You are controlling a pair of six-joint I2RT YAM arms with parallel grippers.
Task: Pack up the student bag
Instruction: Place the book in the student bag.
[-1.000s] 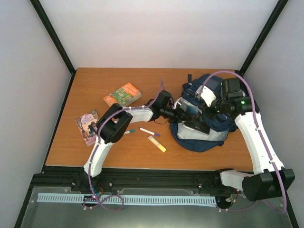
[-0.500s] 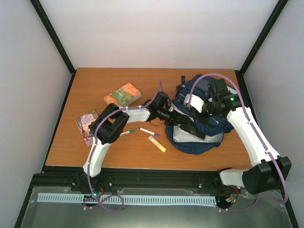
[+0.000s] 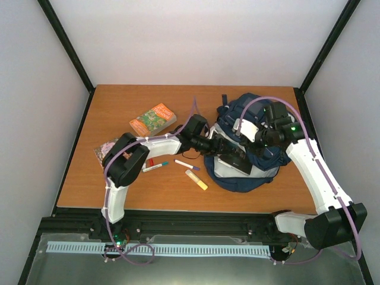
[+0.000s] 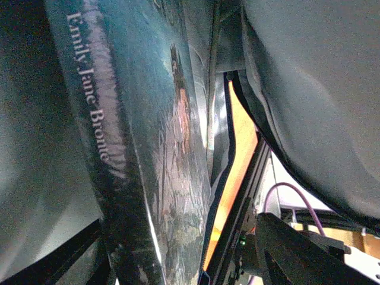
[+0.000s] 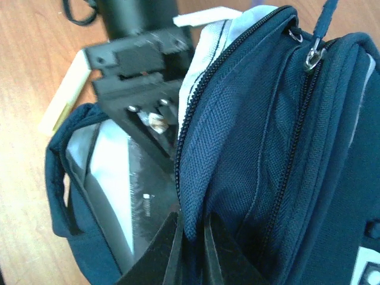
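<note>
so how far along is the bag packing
Done: a dark book is in the mouth of the student bag. In hand: the right hand pinches the opening's edge; the left hand is at the mouth by that book. Left: the orange book, pink book and three markers lie on the table.

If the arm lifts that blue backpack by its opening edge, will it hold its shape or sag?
Probably sags: the backpack is soft fabric, creased where the right gripper pinches its edge. The book inside likely adds weight, so it may drag rather than slide.
</note>
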